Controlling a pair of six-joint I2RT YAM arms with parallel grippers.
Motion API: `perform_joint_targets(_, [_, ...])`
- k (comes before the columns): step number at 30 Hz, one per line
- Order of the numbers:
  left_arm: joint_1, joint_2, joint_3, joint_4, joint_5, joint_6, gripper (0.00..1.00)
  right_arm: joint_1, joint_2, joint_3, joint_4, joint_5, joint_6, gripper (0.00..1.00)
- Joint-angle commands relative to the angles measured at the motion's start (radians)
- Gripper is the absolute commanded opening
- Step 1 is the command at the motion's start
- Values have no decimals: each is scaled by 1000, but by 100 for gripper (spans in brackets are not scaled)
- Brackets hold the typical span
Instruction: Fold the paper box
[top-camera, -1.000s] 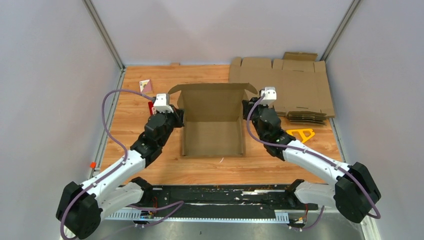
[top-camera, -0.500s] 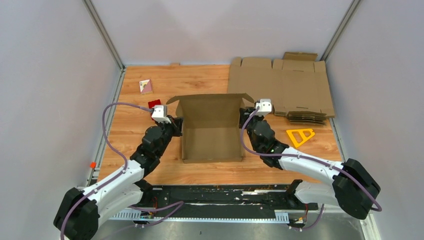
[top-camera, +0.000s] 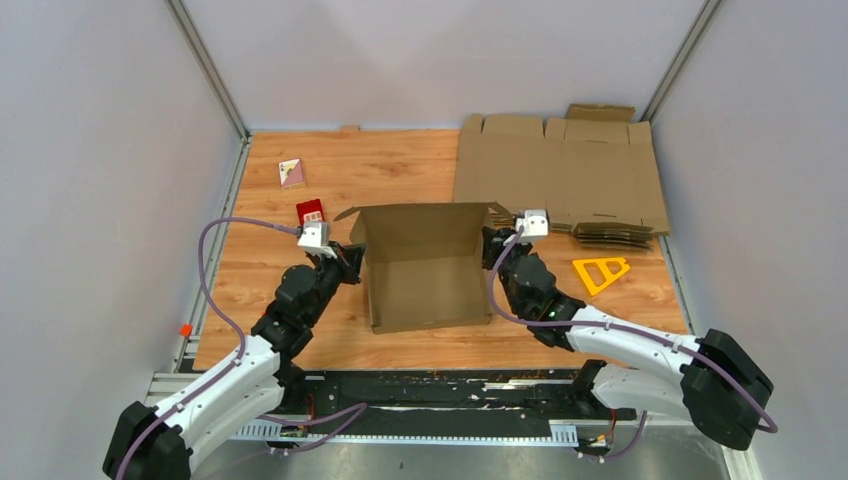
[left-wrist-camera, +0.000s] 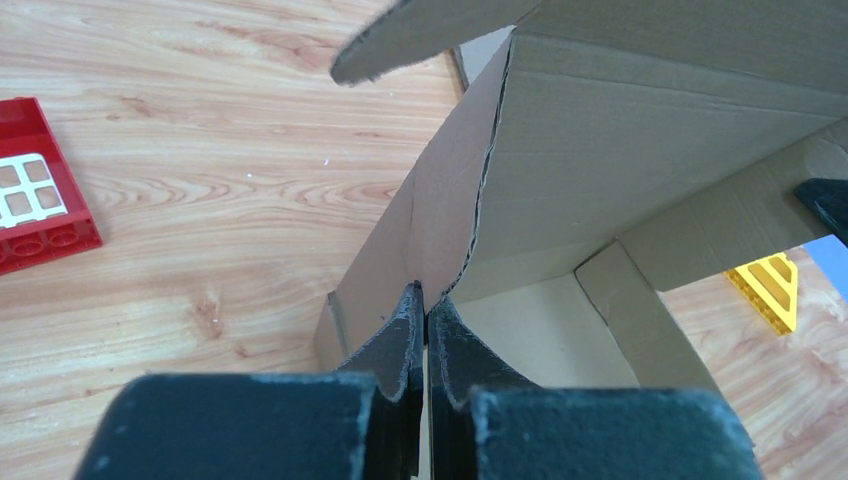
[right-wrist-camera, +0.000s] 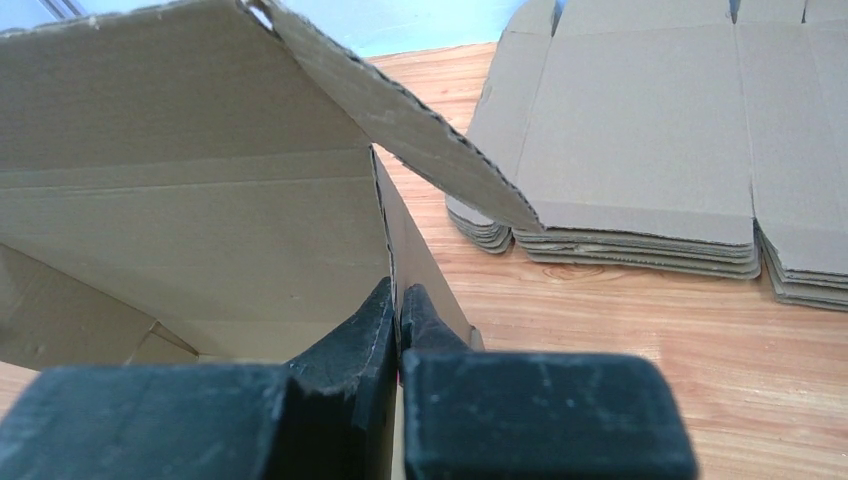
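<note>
— What is the paper box (top-camera: 425, 265) made of?
— Plain brown corrugated cardboard, matt, with rough fibrous cut edges. The pile of flat sheets (right-wrist-camera: 640, 130) is the same stuff.
— And the table (top-camera: 400, 170)?
— Wood grain, smooth, with a slight sheen.
— The red box (left-wrist-camera: 50, 235)?
— Glossy plastic. The yellow piece (left-wrist-camera: 768, 290) looks plastic too.
— The left gripper (left-wrist-camera: 424, 305)?
— Matt black fingers (left-wrist-camera: 400, 345), grainy surface.
</note>
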Motion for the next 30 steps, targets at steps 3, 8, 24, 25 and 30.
perform_joint_targets(3, [-13, -18, -14, -40, 69, -34, 0, 14, -43, -51, -120, -76, 32, 0])
perform_joint_targets(8, [-14, -15, -43, 4, 72, -114, 0, 16, -49, -65, -132, -92, 44, 0])
perform_joint_targets(24, [-40, 32, 17, -200, -23, -76, 5, 22, -65, -71, -178, -123, 7, 0])
perform_joint_targets(25, [-41, 26, 32, -239, -24, -76, 10, 22, -67, -70, -181, -124, 6, 0])
perform_joint_targets(30, [-41, 9, 134, -485, -42, -84, 47, 22, -68, -82, -176, -122, -2, 0])
